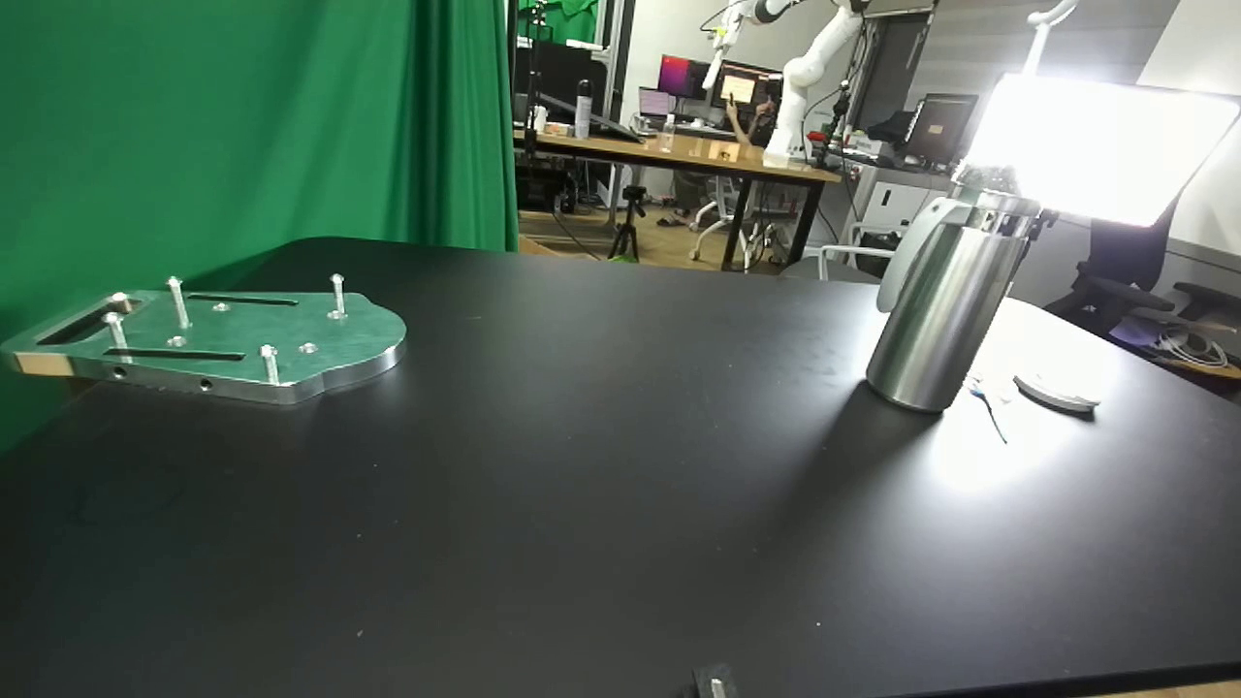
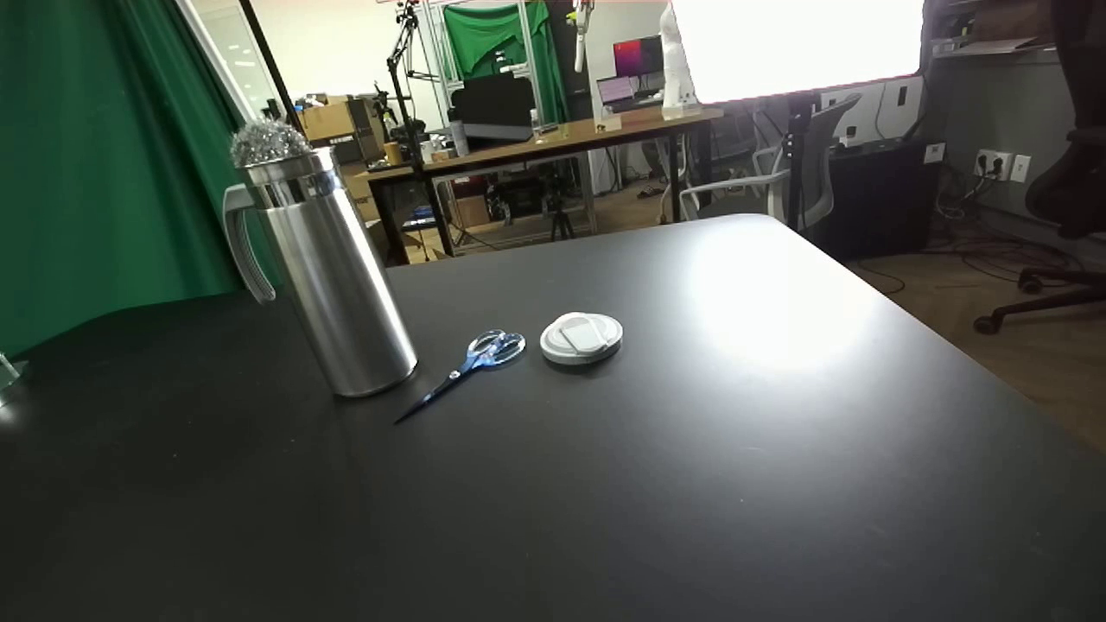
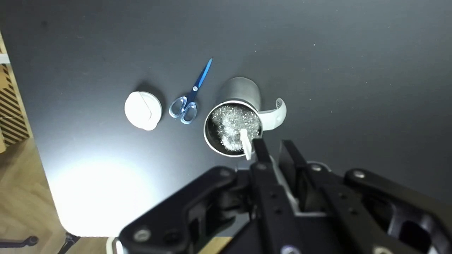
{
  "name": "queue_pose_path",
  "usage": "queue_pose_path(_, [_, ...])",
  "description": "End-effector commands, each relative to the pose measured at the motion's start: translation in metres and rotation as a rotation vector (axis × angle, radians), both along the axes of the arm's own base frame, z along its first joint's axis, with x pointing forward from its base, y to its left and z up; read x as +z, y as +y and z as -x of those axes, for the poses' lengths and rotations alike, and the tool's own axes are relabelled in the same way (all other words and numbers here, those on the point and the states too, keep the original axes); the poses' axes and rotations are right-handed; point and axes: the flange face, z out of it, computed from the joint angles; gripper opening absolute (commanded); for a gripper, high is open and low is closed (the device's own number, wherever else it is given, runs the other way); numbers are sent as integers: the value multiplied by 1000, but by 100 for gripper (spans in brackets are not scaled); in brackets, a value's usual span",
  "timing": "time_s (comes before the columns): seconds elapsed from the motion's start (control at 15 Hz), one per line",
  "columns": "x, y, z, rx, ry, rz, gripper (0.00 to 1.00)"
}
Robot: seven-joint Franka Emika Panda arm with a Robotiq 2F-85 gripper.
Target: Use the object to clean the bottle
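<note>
Bottle point(image 2: 341, 285): tall brushed-silver cylinder, sides plain and shiny, stood upright on its base on the dark table point(image 2: 553, 501). Pale curved handle joined near the top, lower end standing apart from the body. Mouth open. Scrubber point(image 3: 235, 123): fuzzy, glittering silver tuft, sat in the bottle's mouth, its rounded top showing above the rim in both exterior views. Wrist view had it filling most of the opening, nearer the handle side, dark gap opposite. Lower part hidden inside.
</note>
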Motion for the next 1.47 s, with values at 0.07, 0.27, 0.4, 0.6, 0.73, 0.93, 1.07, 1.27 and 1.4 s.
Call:
queue_pose_path(0.07, [-3, -16, -4, -14, 13, -15, 4])
queue_pose_path(0.27, [-16, -36, -9, -44, 28, -50, 4])
queue_pose_path(0.4, [-23, -50, -10, -61, 30, -84, 4])
queue_pose_path(0.6, [-35, -67, -12, -86, 38, -122, 4])
queue_pose_path(0.73, [-44, -77, -13, -99, 46, -136, 4])
queue_pose_path(0.93, [-57, -91, -15, -116, 44, -141, 4])
queue_pose_path(1.07, [-69, -100, -19, -124, 47, -141, 4])
queue_pose_path(1.27, [-86, -111, -24, -136, 55, -138, 4])
queue_pose_path(1.4, [-96, -115, -27, -139, 61, -133, 4])
